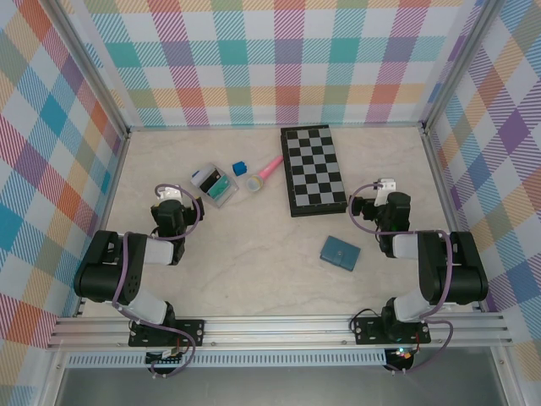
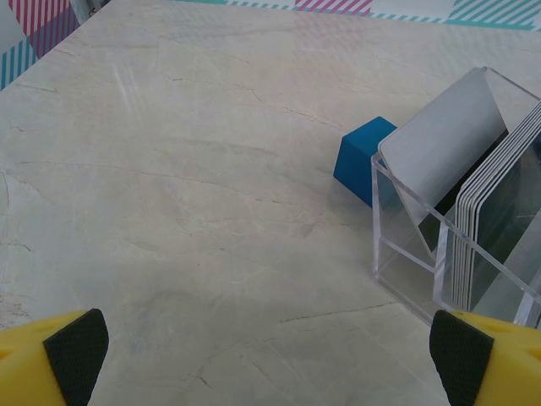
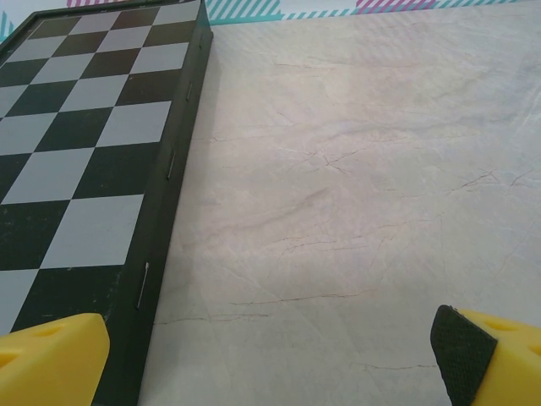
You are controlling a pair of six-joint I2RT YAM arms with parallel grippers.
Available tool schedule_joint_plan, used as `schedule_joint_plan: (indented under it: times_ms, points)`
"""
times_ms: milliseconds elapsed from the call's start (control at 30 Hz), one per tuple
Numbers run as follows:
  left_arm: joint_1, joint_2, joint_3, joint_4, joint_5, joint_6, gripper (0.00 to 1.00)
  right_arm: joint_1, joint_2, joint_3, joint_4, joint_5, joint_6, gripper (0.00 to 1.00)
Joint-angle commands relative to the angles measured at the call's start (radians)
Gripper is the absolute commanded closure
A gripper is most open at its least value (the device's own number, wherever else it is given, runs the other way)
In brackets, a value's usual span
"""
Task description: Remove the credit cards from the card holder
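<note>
Overhead, closed card holder [image 1: 340, 252] near chessboard [image 1: 313, 169]

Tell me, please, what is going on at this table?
Nothing is being handled yet. The left gripper and right gripper are both open and empty. The blue card holder lies closed on the table, nearer the right arm, just short of the chessboard. A clear box of cards stands ahead of the left gripper.
</note>
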Motion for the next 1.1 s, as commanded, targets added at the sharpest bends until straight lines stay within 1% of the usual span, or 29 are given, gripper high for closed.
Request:
schedule_joint_plan:
  times_ms: [0, 33, 67, 100, 133, 233, 300, 367, 433, 500, 567, 633, 733, 800, 833, 900, 967, 1067]
  points:
    - [-0.006, -0.042, 0.010, -0.012, -0.017, -0.012, 0.00, -0.006, -0.074, -0.018, 0.012, 0.036, 0.029, 0.00]
    - [-0.006, -0.042, -0.005, 0.018, -0.013, -0.006, 0.00, -0.006, -0.105, -0.021, -0.009, 0.041, 0.031, 0.00]
    - [-0.006, -0.052, -0.007, 0.013, -0.008, -0.002, 0.00, -0.005, -0.147, -0.014, -0.063, 0.054, 0.042, 0.00]
    - [-0.008, -0.066, -0.005, -0.003, -0.012, 0.000, 0.00, -0.005, -0.179, -0.005, -0.115, 0.063, 0.049, 0.00]
    - [-0.007, -0.101, 0.009, -0.055, -0.026, -0.007, 0.00, -0.005, -0.212, 0.004, -0.173, 0.072, 0.057, 0.00]
    - [-0.007, -0.207, 0.104, -0.362, -0.082, -0.081, 0.00, -0.006, -0.320, 0.040, -0.342, 0.117, 0.118, 0.00]
    - [-0.008, -0.256, 0.148, -0.494, -0.074, -0.124, 0.00, -0.005, -0.374, 0.066, -0.452, 0.137, 0.160, 0.00]
    - [-0.007, -0.324, 0.199, -0.658, -0.077, -0.211, 0.00, -0.005, -0.434, 0.094, -0.582, 0.153, 0.227, 0.00]
    - [-0.008, -0.393, 0.276, -0.831, -0.059, -0.294, 0.00, -0.005, -0.494, 0.142, -0.751, 0.161, 0.328, 0.00]
    - [-0.007, -0.449, 0.352, -0.970, -0.023, -0.363, 0.00, -0.005, -0.534, 0.212, -0.928, 0.132, 0.412, 0.00]
    - [-0.007, -0.488, 0.430, -1.094, 0.036, -0.397, 0.00, -0.005, -0.542, 0.289, -1.099, 0.106, 0.497, 0.00]
    - [-0.007, -0.509, 0.499, -1.203, 0.072, -0.412, 0.00, -0.005, -0.534, 0.345, -1.213, 0.052, 0.535, 0.00]
    - [-0.007, -0.520, 0.574, -1.318, 0.112, -0.413, 0.00, -0.006, -0.512, 0.392, -1.323, -0.054, 0.547, 0.00]
    - [-0.007, -0.513, 0.619, -1.388, 0.142, -0.399, 0.00, -0.006, -0.489, 0.408, -1.402, -0.072, 0.578, 0.01]
    - [-0.007, -0.511, 0.634, -1.412, 0.148, -0.396, 0.00, -0.005, -0.473, 0.409, -1.432, -0.079, 0.590, 0.02]
    - [-0.007, -0.503, 0.653, -1.455, 0.134, -0.400, 0.00, -0.005, -0.439, 0.396, -1.451, -0.150, 0.587, 0.05]
    - [-0.007, -0.516, 0.648, -1.463, 0.110, -0.407, 0.00, 0.000, -0.405, 0.370, -1.457, -0.192, 0.597, 0.09]
    - [-0.007, -0.549, 0.614, -1.425, 0.114, -0.403, 0.00, 0.028, -0.367, 0.328, -1.444, -0.188, 0.615, 0.12]
